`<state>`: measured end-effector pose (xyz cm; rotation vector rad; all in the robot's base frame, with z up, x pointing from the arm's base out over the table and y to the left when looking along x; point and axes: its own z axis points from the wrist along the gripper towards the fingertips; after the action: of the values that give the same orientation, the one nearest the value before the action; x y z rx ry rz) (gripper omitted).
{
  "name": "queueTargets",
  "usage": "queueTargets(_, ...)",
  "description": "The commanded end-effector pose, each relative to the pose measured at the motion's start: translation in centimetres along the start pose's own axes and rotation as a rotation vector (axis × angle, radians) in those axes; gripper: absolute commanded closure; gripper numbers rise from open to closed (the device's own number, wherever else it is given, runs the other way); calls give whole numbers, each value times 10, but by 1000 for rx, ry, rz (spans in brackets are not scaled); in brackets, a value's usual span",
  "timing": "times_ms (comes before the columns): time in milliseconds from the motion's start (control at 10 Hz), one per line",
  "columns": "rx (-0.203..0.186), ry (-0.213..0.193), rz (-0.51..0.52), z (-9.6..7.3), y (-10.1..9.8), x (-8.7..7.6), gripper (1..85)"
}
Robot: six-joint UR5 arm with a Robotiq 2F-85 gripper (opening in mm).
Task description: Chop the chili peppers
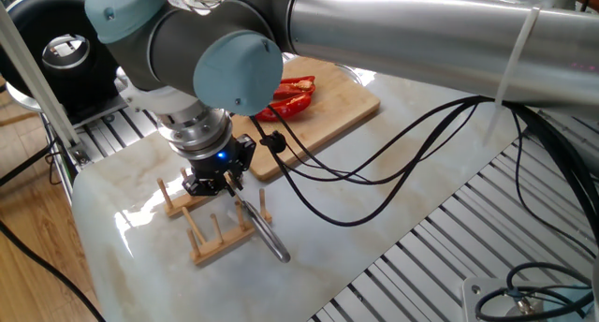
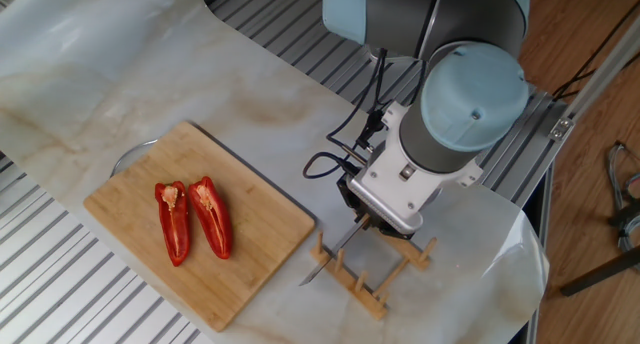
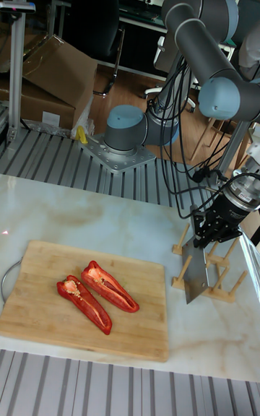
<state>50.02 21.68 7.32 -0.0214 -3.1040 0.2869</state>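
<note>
Marble table, one cutting board — two chili peppers (halves), gripper clamping one knife.

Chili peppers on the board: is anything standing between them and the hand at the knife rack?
Nothing visible does. Bare tabletop and board separate the hand, at the knife in the rack, from the chili peppers.

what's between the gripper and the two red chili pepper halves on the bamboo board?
Nothing stands between. In the tall fixed view, past the gripper and the knife on the wooden rack come bare marble tabletop and bare bamboo cutting board, then the chili peppers.
</note>
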Motion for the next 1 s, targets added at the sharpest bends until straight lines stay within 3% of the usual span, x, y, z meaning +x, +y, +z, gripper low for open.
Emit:
queueTargets(0,-10,-1,11,4,4,1,660)
queueTargets(900,34,-11,29,8,3,2,670)
